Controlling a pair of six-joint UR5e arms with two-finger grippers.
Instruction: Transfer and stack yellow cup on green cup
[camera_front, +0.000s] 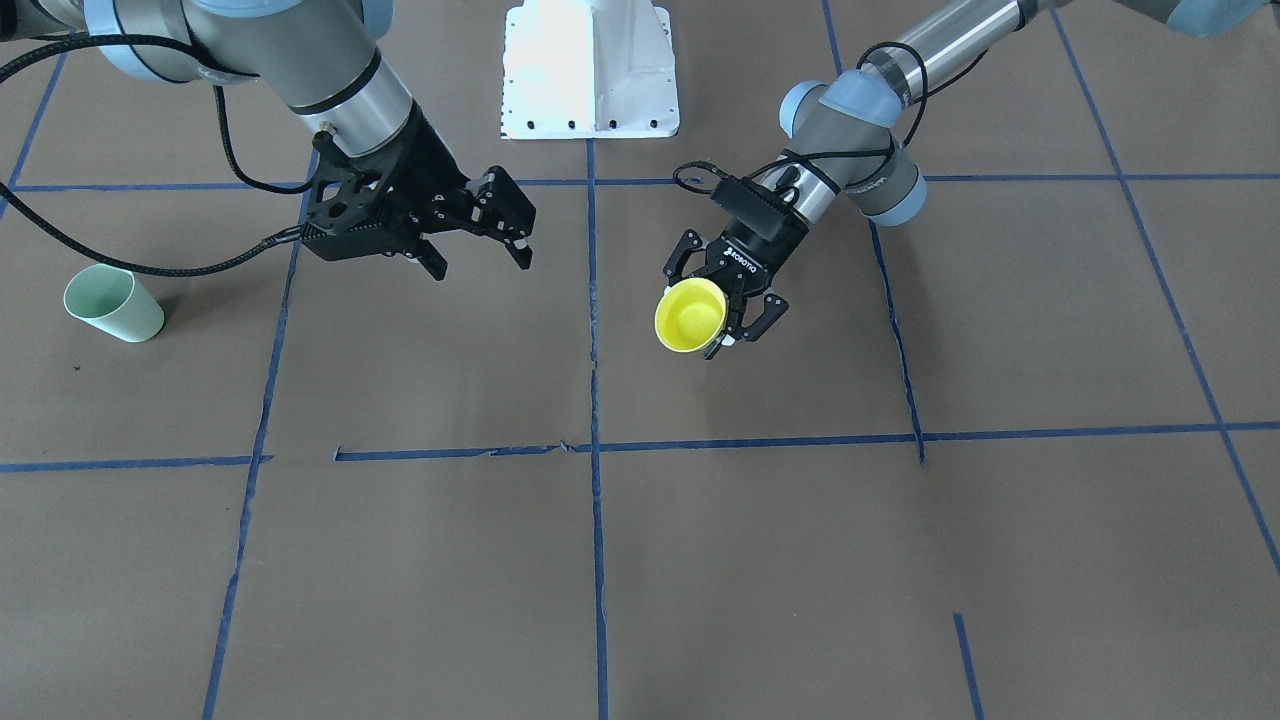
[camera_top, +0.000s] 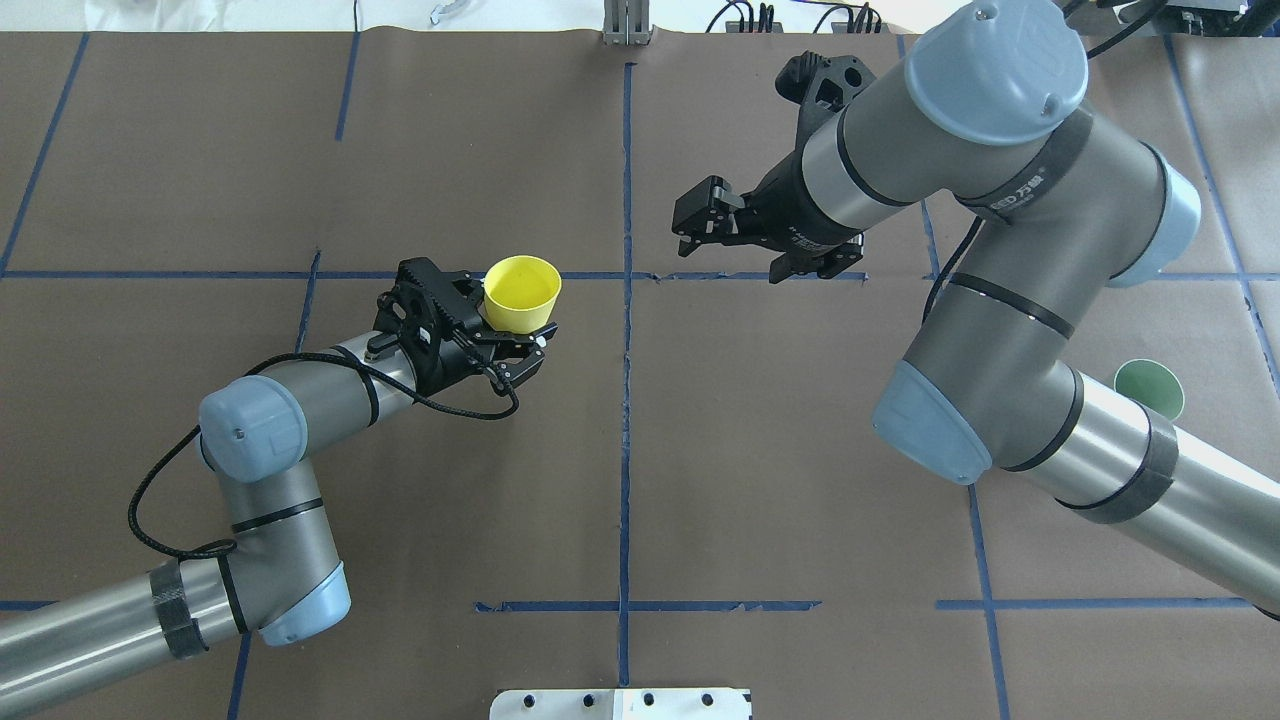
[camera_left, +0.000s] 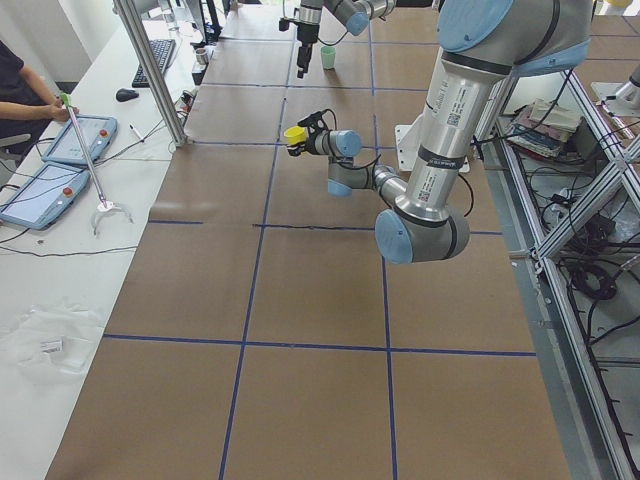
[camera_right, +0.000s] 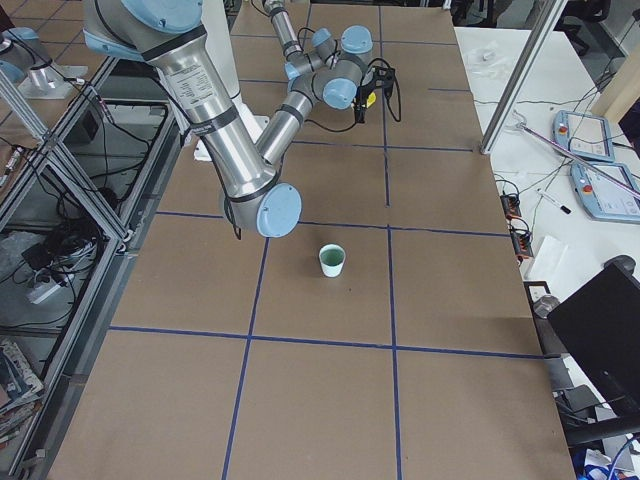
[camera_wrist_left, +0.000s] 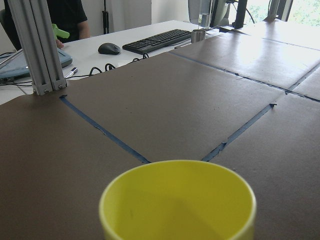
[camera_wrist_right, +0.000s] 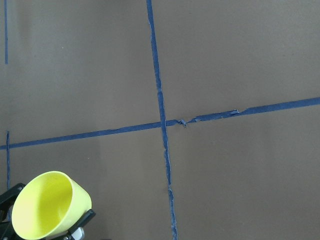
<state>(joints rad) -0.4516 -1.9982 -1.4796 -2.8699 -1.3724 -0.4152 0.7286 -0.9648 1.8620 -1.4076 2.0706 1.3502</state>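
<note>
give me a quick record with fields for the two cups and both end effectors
carried: small bright yellow tapered plastic cup, in the air
carrier: left end effector, shut on that cup
target: small pale mint-green tapered plastic cup, upright on the brown paper-covered table, right arm's side
other: right end effector, open, empty
stacked: not yet

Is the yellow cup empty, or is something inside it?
Empty. The left wrist view looks into the yellow cup and shows only its bare inside; the front view shows a bare bottom too.
</note>
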